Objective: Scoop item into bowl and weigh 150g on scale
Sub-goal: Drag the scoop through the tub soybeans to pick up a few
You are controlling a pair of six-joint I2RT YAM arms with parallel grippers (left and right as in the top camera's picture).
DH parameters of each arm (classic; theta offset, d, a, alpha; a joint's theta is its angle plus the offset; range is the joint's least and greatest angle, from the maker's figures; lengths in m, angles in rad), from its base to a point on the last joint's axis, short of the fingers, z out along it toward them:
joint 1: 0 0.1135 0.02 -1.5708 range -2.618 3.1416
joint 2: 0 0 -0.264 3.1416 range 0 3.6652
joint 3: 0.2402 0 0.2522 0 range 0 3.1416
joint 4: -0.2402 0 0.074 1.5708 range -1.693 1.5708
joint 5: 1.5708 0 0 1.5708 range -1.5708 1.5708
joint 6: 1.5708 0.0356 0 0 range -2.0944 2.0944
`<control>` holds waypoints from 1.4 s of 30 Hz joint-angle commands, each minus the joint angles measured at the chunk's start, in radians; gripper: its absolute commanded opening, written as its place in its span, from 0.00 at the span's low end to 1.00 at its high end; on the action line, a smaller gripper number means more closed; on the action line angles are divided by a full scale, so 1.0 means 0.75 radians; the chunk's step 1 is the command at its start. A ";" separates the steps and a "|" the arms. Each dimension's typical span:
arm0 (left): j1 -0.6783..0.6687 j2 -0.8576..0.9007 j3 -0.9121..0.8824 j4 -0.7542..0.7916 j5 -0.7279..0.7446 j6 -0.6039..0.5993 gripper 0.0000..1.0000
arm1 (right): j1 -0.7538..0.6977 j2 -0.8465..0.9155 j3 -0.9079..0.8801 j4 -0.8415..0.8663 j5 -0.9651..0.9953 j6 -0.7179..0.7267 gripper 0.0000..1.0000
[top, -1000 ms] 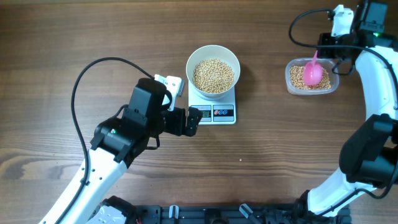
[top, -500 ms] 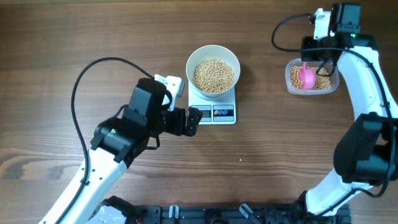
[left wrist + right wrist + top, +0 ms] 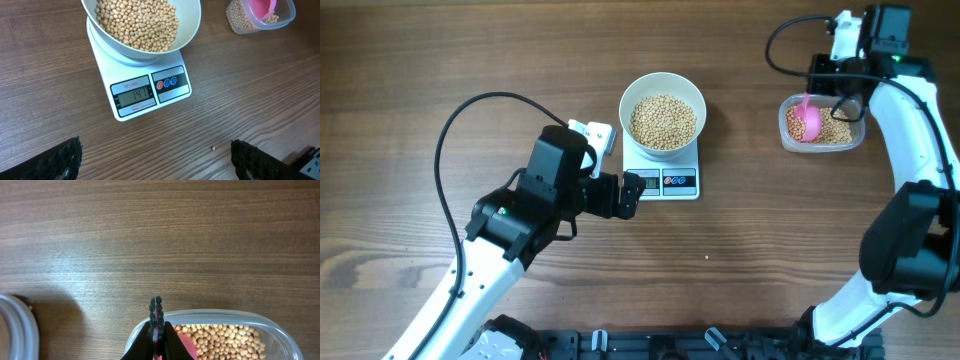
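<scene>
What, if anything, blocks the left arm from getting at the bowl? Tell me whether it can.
Probably yes: the left fingers sit open beside the scale, nothing between them and the bowl. The right fingers, shut on the pink scoop, are away at the tub.

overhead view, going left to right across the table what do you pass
left arm → white bowl of beans, sitting on the scale → clear tub
</scene>
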 commanded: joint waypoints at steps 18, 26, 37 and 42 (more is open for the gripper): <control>-0.007 0.007 0.000 0.004 -0.002 0.007 1.00 | -0.109 -0.107 -0.016 -0.022 -0.082 -0.071 0.04; -0.007 0.007 0.000 0.004 -0.002 0.007 1.00 | -0.099 -0.129 -0.016 -0.036 -0.069 -0.195 0.04; -0.007 0.007 0.000 0.004 -0.002 0.007 1.00 | -0.099 -0.130 -0.016 -0.020 -0.125 -0.173 0.04; -0.007 0.007 0.000 0.004 -0.002 0.007 1.00 | -0.099 -0.130 -0.016 -0.016 -0.130 -0.113 0.04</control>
